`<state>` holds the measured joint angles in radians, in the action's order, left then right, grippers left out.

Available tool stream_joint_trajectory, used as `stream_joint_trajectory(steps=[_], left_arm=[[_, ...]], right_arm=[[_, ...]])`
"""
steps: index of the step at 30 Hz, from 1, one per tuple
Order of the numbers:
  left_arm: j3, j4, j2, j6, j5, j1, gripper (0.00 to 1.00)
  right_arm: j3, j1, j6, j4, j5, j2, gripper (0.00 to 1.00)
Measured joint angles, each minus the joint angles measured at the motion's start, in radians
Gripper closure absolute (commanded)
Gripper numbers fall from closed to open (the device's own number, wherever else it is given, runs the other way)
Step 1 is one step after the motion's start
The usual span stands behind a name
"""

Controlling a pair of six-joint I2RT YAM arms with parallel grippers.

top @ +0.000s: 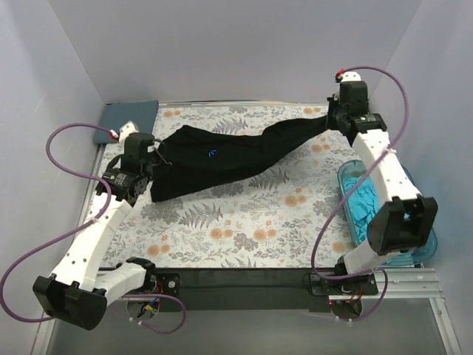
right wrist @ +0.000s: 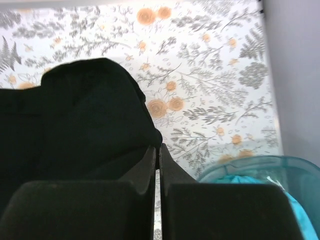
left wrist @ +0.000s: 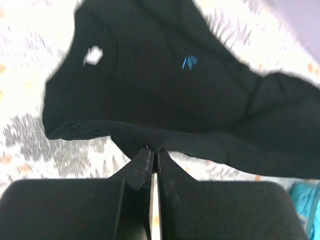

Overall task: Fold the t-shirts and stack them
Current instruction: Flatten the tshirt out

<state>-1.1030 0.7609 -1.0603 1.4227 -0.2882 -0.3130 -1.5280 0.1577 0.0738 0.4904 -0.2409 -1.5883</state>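
Observation:
The black t-shirt (top: pixel 222 159) hangs stretched between both grippers above the floral table cloth (top: pixel 244 222). My left gripper (top: pixel 151 153) is shut on its left edge; in the left wrist view (left wrist: pixel 155 149) the jaws pinch the black cloth (left wrist: pixel 165 90), which bears a small blue mark. My right gripper (top: pixel 334 118) is shut on the shirt's far right end; in the right wrist view (right wrist: pixel 158 146) the cloth (right wrist: pixel 80 120) bunches at the tips. The slate blue-grey t-shirt (top: pixel 127 117) lies folded at the back left corner. The turquoise t-shirt (top: pixel 367 203) lies in the tub.
The translucent teal plastic tub (top: pixel 353 174) stands at the right edge under my right arm, and shows in the right wrist view (right wrist: pixel 260 167). Pale walls close the back and sides. A black bar (top: pixel 244 281) runs along the near edge.

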Motion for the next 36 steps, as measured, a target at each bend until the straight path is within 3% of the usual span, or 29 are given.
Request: stream_joint_trajectory(steps=[7, 17, 25, 30, 36], left_arm=[[-0.188, 0.008, -0.026, -0.09, -0.016, 0.105, 1.0], [-0.634, 0.0, 0.017, -0.245, -0.11, 0.108, 1.0], [-0.879, -0.046, 0.111, -0.358, -0.116, 0.104, 1.0], [-0.986, -0.08, 0.099, -0.421, -0.114, 0.087, 1.0], [-1.041, -0.171, -0.019, -0.518, -0.111, 0.08, 1.0]], right_arm=[[-0.003, -0.035, 0.0, 0.072, 0.007, 0.178, 0.99], [-0.115, -0.032, -0.031, 0.132, 0.061, 0.396, 0.99], [-0.307, -0.031, -0.096, 0.103, 0.113, 0.603, 0.99], [-0.389, -0.031, -0.116, 0.081, 0.14, 0.62, 0.99], [-0.395, -0.031, -0.13, 0.084, 0.168, 0.547, 0.99]])
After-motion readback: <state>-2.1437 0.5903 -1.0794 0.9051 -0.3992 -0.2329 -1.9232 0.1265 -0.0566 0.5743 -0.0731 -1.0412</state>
